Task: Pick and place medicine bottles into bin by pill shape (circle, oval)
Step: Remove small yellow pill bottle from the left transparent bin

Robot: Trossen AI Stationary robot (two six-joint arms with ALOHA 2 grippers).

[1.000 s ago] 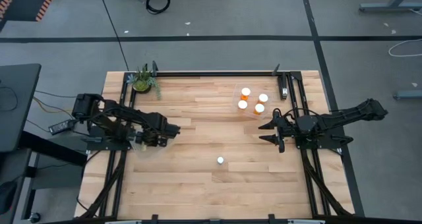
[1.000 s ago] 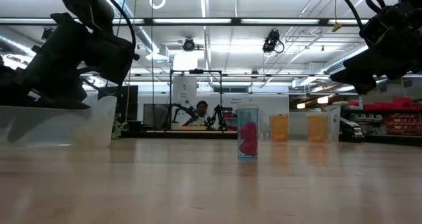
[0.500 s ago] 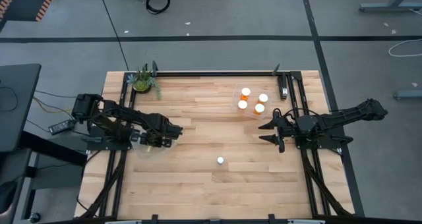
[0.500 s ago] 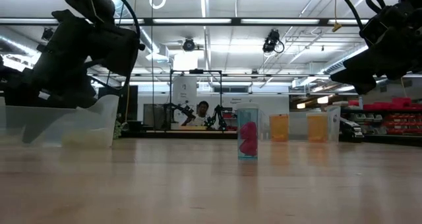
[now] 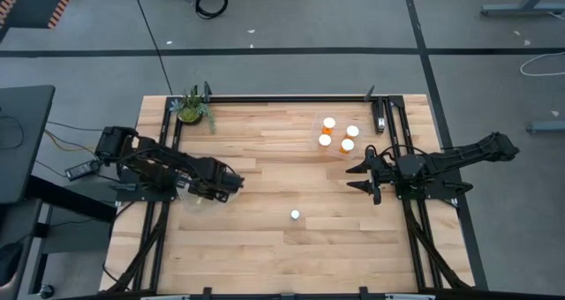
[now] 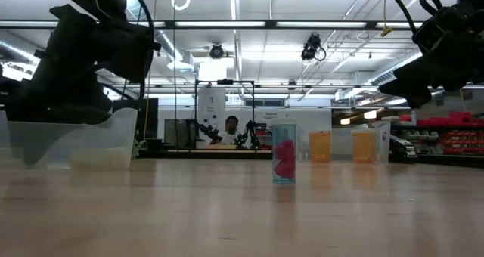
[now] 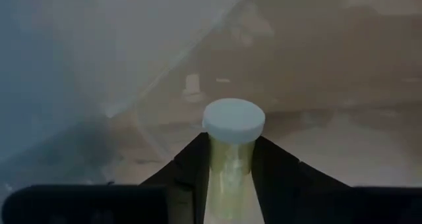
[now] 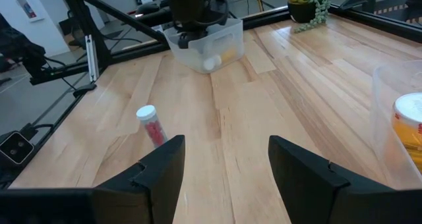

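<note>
High view: my left gripper hangs over the clear bin; the lone bottle stands mid-table, about midway between arms.

Left wrist: fingers clasp a white-capped, yellowish bottle lying on its side.

Right wrist: right gripper gapes empty, well apart from the red-pill bottle.

A small potted plant stands at the wooden table's far left corner.
</note>
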